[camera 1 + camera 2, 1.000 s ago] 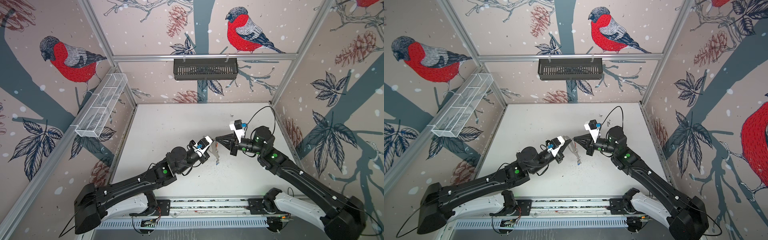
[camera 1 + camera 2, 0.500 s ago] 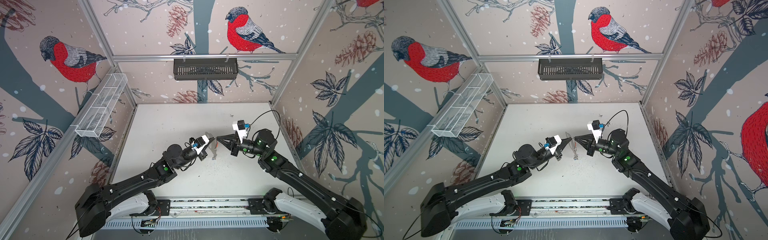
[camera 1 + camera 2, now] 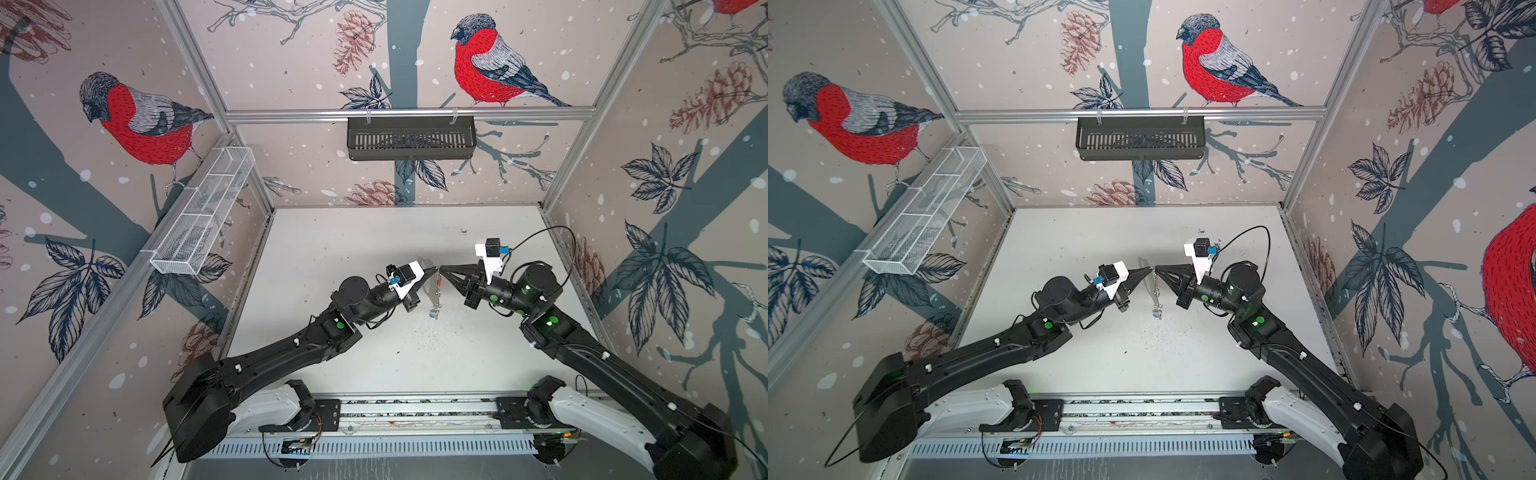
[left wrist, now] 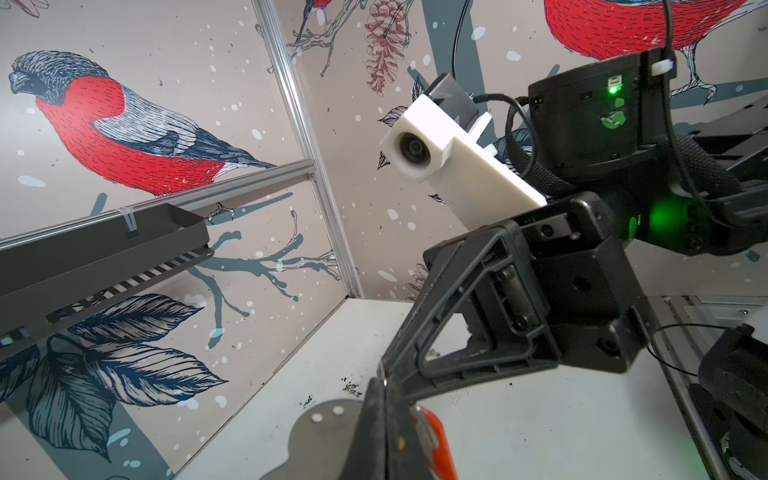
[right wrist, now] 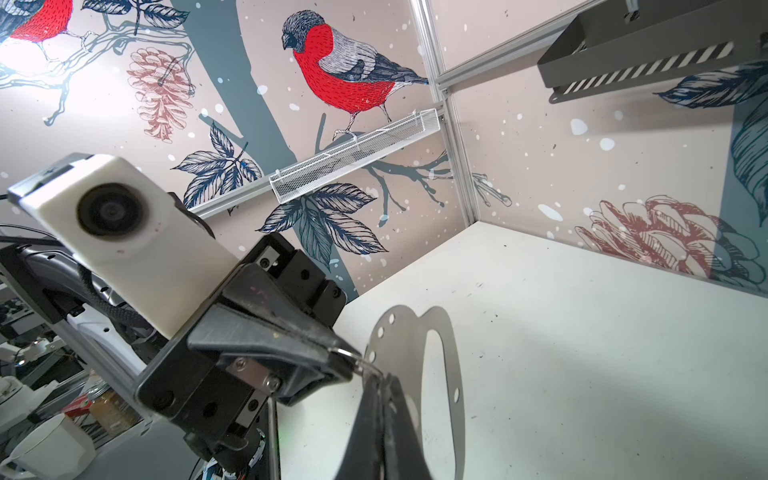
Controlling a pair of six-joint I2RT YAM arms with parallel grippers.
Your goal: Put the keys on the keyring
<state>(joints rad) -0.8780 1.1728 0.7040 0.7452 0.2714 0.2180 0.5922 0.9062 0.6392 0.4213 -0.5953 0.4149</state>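
keyring [image 5: 409, 332]: mid-air, keys [image 3: 434, 296] dangling below
left end effector [image 5: 345, 355]: clamped tight on its small ring [image 5: 356, 358]
right end effector [image 4: 383, 369]: clamped tight on its edge

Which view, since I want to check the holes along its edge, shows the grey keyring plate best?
The right wrist view: the keyring plate faces the camera, showing its big slot and edge holes. The left wrist view catches only a corner with two holes. In both top views it is a thin, see-through sliver.
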